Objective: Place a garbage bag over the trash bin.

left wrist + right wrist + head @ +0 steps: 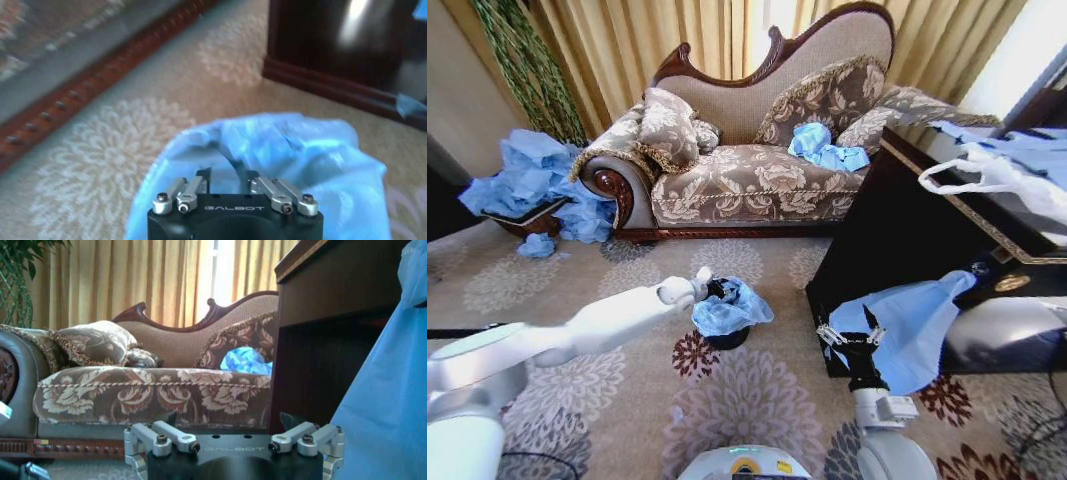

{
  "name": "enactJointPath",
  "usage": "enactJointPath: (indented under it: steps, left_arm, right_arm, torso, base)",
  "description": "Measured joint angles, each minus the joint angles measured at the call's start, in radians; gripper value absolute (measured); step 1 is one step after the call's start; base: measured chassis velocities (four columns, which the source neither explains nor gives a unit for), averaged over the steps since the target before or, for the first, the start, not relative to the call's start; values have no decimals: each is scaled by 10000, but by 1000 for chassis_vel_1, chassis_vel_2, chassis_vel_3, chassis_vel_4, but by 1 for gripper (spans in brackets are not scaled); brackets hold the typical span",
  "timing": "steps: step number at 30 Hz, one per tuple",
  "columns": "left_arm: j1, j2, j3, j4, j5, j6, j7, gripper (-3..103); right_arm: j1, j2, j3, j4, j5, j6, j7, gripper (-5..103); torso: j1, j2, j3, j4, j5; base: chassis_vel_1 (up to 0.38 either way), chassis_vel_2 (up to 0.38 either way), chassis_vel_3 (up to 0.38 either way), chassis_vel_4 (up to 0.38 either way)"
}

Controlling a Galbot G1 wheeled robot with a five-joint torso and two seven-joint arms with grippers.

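arms: glossy white rounded shells
left gripper point(227, 182): black body, white GALBOT lettering, silver screwed finger links
right gripper point(233, 450): same black-and-silver build

The word "GALBOT" stands in pale capital letters on the black body of the left gripper point(228, 186), just below its metal finger linkages, as seen from the left wrist camera. The same word, "GALBOT", appears in small pale capitals on the dark body of the right gripper point(233, 442), centred between its two sets of linkages, in the right wrist view. A small red and yellow label sits on the dark wooden base rail of the sofa point(160, 390) at its lower corner, but its print is too small to read. No other lettering or numbers can be made out.
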Motion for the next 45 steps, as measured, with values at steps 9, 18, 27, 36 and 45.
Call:
enactJointPath:
  steps: [9, 18, 27, 36, 45]
  left_arm:
    - [82, -871, 27, 1064, 778, 893, 682, 4]
    - [2, -3070, -111, 3983, 1715, 1396, 644, 0]
    - [137, -3301, 99, 4273, 2172, 1661, 1190, 0]
    - [449, -3777, -304, 4637, 245, 2247, 515, 0]
    - [341, -4001, -418, 6306, 610, 2182, 545, 0]
  right_arm:
    - [16, -7, -9, -14, 17, -10, -17, 100]
    - [21, -9, -9, -22, 25, -16, -22, 100]
    - [22, -11, -10, -28, 30, -17, -25, 100]
    - [25, -12, -10, -28, 31, -17, -29, 100]
    - [25, -12, -11, -29, 32, -17, -30, 100]
  torso:
    - [-1, 0, -1, 2, -2]
    - [0, 0, 0, -6, 2]
    - [-1, 0, -1, 1, -3]
    - [-2, 0, -1, -5, -1]
    - [-1, 1, -1, 1, -1]
  base:
    - [0, 0, 0, 0]
    - [0, 0, 0, 0]
    - [0, 0, 0, 0]
    - [0, 0, 0, 0]
    - [0, 0, 0, 0]
